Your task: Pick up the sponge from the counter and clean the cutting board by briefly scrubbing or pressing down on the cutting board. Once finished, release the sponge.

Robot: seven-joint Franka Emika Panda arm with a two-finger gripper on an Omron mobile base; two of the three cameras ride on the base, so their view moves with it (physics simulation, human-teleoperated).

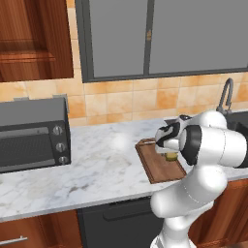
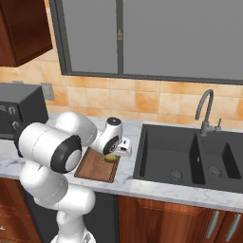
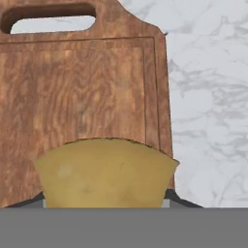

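Mustard-yellow, softly mottled sponge sits clamped in the gripper, pressed on the reddish-brown grained cutting board directly beneath the hand.

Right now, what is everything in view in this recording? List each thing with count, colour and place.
sponge: one, mustard yellow, in the gripper over the cutting board
cutting board: one, reddish-brown wood, on the counter left of the sink
counter: one, white marble with grey veins
microwave: one, dark grey, at the counter's left
sink: one double basin, dark grey
faucet: one, grey, behind the sink
window: one, grey panes, above the tiled wall
arm: one, white with dark joints
gripper: one, closed around the sponge
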